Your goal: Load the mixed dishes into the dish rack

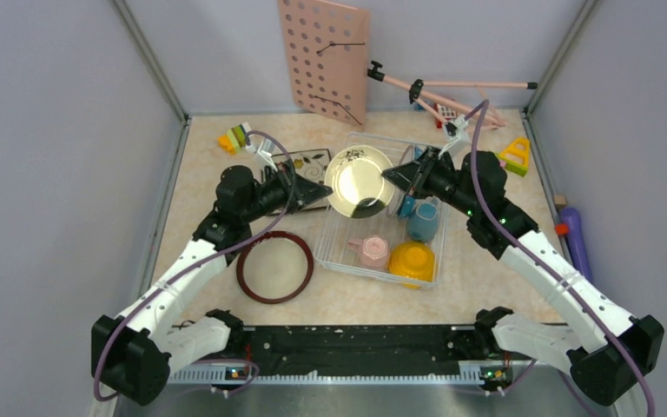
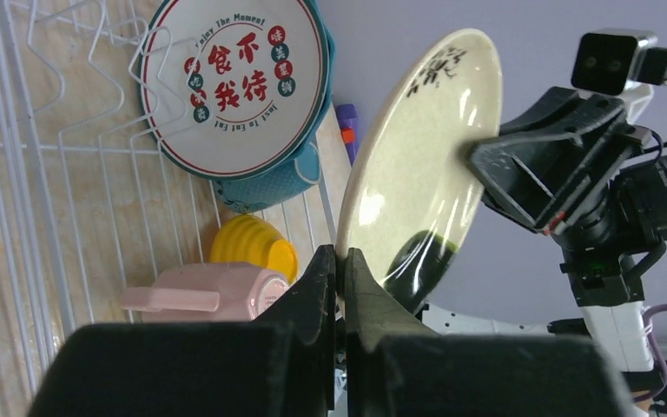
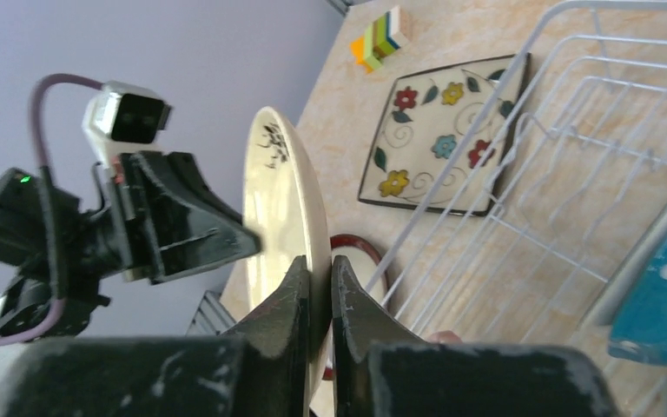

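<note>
While your left gripper [image 1: 327, 193] is pinching the cream plate [image 1: 356, 176], your right gripper [image 1: 389, 176] is too. You're holding it over the dish rack [image 1: 337, 234].

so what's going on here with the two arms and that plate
Both arms hold one dish: the left gripper and the right gripper are each shut on opposite edges of the cream plate, raised over the dish rack. The pink cup, yellow bowl and blue-grey mug sit in the rack. The brown-rimmed plate and square floral plate lie on the table, not yet loaded.
</note>
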`<state>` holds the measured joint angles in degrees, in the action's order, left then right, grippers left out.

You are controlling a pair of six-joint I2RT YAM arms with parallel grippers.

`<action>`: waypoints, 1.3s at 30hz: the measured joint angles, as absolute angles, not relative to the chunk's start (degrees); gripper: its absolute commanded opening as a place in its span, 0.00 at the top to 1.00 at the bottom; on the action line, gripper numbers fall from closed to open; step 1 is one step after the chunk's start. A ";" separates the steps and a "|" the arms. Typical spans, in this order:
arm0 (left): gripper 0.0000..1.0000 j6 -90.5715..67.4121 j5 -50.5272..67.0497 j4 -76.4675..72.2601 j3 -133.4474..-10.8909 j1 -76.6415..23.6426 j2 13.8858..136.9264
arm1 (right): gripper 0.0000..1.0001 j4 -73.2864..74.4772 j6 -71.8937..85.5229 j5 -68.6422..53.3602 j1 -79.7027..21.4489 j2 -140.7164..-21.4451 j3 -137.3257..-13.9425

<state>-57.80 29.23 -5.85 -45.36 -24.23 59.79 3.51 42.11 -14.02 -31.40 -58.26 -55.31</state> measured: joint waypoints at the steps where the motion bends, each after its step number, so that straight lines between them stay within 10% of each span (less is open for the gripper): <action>1: 0.83 -57.58 29.47 -6.09 -45.56 -24.23 59.79 | 1.00 4.38 41.91 -13.04 -31.35 -58.33 -55.31; 6: 0.24 -53.47 30.55 -5.54 -47.00 -24.40 59.79 | 1.00 7.31 41.89 -9.74 -31.40 -58.78 -55.31; 9: 0.05 -47.83 29.95 -2.70 -48.93 -24.49 59.75 | 1.00 7.68 43.27 -8.01 -31.42 -58.76 -55.31; 18: 0.01 -24.82 16.49 6.42 -50.59 -24.77 49.39 | 1.00 15.99 49.15 -3.73 -31.42 -62.54 -60.60; 39: 0.01 28.97 26.83 18.28 -51.68 -38.41 48.34 | 1.00 17.17 56.45 -19.81 -31.46 -79.46 -64.62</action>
